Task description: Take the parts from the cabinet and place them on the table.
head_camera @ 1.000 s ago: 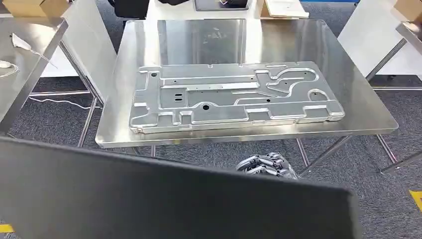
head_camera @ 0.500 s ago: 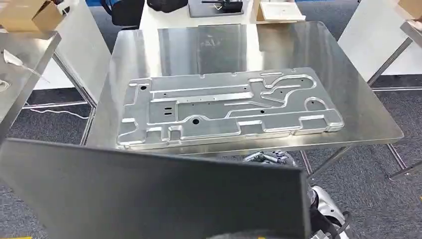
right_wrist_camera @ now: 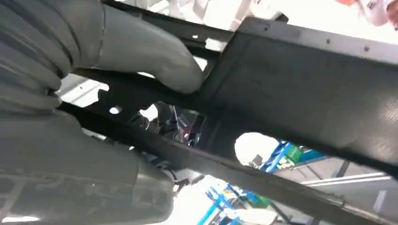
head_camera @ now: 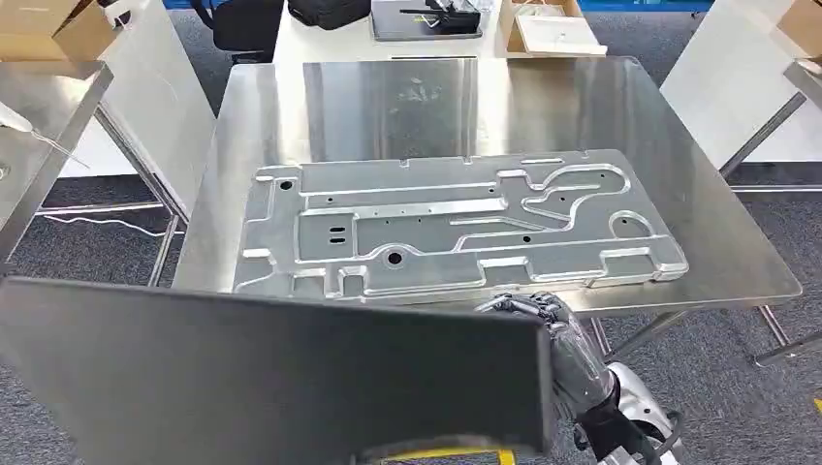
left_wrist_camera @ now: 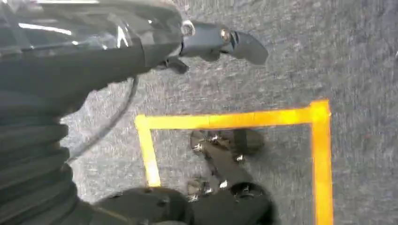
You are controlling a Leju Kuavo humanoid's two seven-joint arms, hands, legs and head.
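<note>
Dark panel (head_camera: 281, 378) held in my right robot hand (head_camera: 543, 315); left robot hand open and empty. Next: set it on bench (head_camera: 717, 262), 12 o'clock.

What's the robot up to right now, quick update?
Right hand grips the dark panel at its edge. Left hand: open and empty. Panel short of the table. Silver plate lies on the landing spot.

shiny brushed-silver tabletop (head_camera: 679, 184), matte pale silver part (head_camera: 456, 223) on it, dark charcoal-grey panel (head_camera: 271, 378) across the lower left of the frame, silvery-grey robot hand (head_camera: 533, 308), speckled grey carpet floor (head_camera: 97, 232), bright yellow tape lines (left_wrist_camera: 225, 119), tan cardboard box (head_camera: 48, 29) upper left
</note>
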